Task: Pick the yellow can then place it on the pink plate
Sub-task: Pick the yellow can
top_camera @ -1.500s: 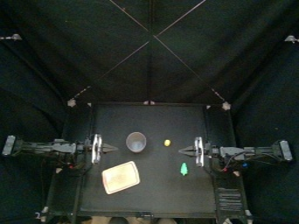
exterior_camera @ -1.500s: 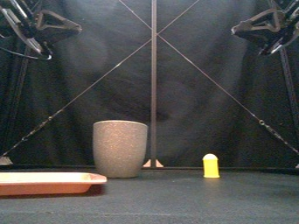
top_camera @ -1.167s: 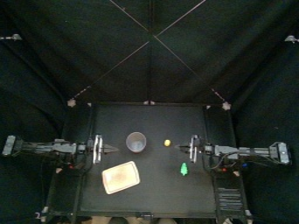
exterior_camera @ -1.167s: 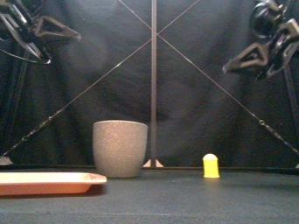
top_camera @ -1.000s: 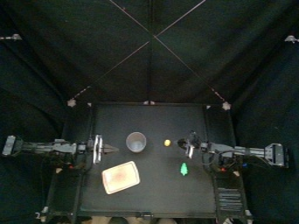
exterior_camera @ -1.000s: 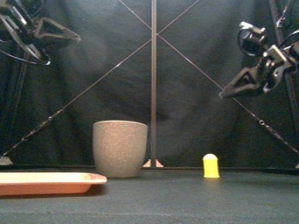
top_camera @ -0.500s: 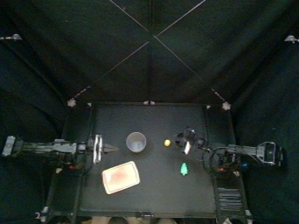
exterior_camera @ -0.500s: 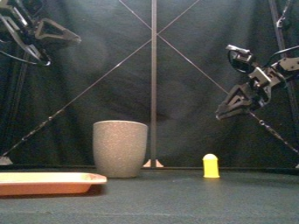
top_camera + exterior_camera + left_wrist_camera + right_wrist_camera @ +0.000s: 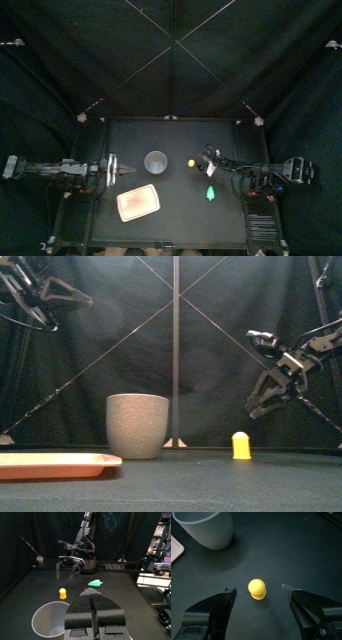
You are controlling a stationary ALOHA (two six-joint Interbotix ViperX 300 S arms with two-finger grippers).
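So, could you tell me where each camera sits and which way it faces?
Top view: high overhead, looking down; left gripper and right gripper enter from the sides.
Front view: low at the front, looking level at grey cup and pink plate; both grippers above.
Left wrist view: faces the right gripper across the table; own shut jaws.
Right wrist view: looks down; own open jaws flank the yellow can.
Shared: every view shows that can.

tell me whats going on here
The right claw hangs open above the yellow can, not touching it. The can stands on the table to the right of the grey cup, with a green toy nearby. The pink plate at the front left holds nothing. The other arm rests at the left side, the left claw shut.
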